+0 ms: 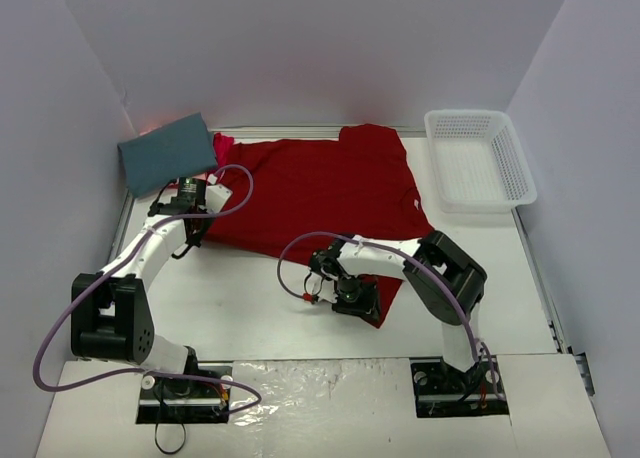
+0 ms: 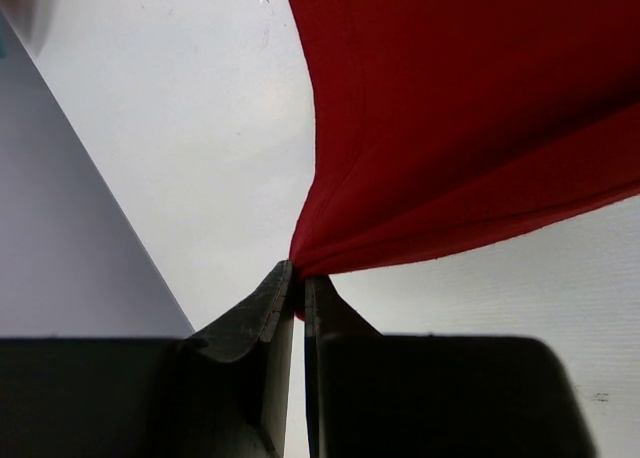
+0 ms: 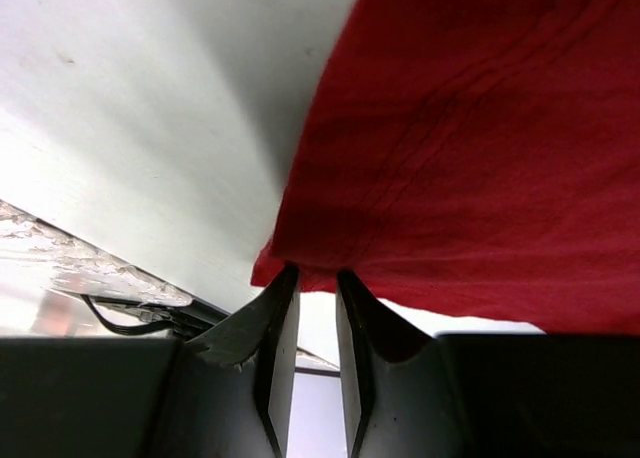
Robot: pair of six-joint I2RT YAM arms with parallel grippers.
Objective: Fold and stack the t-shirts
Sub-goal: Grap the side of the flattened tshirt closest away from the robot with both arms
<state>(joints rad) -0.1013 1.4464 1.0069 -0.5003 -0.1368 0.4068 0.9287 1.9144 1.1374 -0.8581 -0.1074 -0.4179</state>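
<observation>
A deep red t-shirt [image 1: 320, 183] lies spread across the middle of the table. My left gripper [image 1: 197, 240] is shut on its near left corner [image 2: 380, 128]; the cloth bunches at the fingertips [image 2: 298, 278]. My right gripper [image 1: 365, 306] is open at the shirt's near right corner, and the red hem [image 3: 450, 158] lies just beyond the fingertips [image 3: 312, 276]. A folded slate-teal t-shirt [image 1: 168, 153] lies at the back left. A bit of pinkish-red cloth [image 1: 222, 143] shows next to it, mostly hidden.
A white mesh basket [image 1: 480, 160] stands at the back right. Grey walls close the left, back and right sides. The arm bases sit on a foil-covered strip [image 1: 320, 398] at the near edge.
</observation>
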